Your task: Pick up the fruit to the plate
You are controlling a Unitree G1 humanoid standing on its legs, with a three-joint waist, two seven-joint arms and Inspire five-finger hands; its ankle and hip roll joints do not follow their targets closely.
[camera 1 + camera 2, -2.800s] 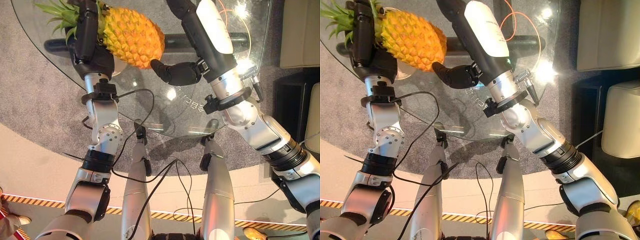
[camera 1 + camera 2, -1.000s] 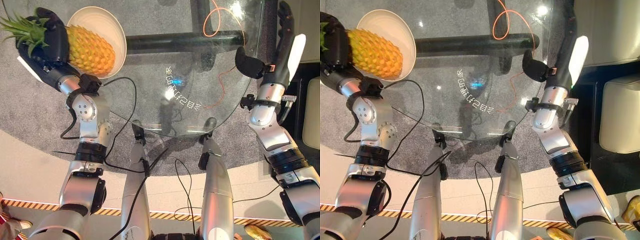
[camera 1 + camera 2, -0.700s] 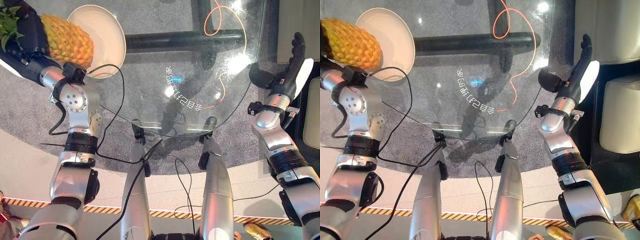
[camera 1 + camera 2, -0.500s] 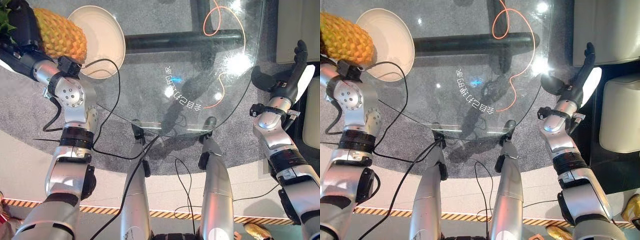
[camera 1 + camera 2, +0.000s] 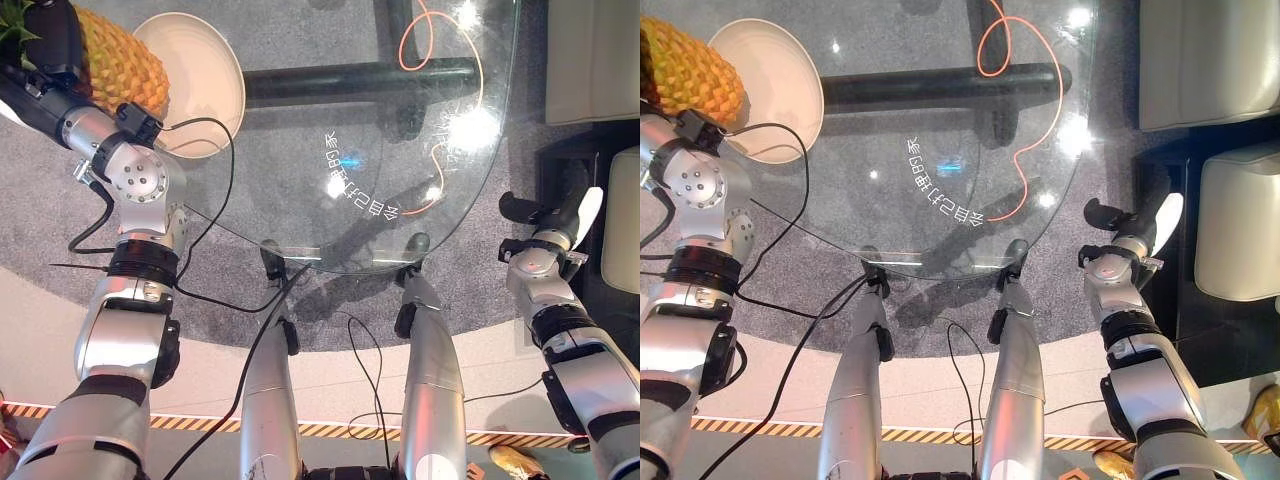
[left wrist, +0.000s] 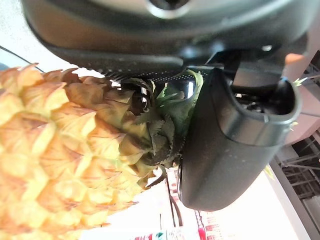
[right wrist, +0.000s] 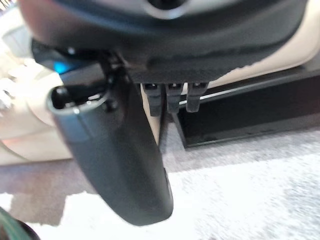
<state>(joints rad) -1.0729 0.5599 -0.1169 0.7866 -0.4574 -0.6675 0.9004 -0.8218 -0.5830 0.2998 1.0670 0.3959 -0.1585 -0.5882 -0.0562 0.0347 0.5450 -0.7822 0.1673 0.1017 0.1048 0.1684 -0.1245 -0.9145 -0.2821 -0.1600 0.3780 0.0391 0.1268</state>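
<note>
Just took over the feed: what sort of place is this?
Probably a lounge or showroom floor: a round glass table on grey carpet, pale upholstered seats beside it, and striped hazard tape marking the floor.

A line of white characters point(image 5: 358, 187) is printed on the round glass table point(image 5: 300, 120), near its middle, running slantwise toward the near rim; the marks are too small and oddly turned to be read. On the floor by the near edge, a strip of orange-and-black warning tape point(image 5: 330, 431) carries stripes and no legible words or numbers.
</note>
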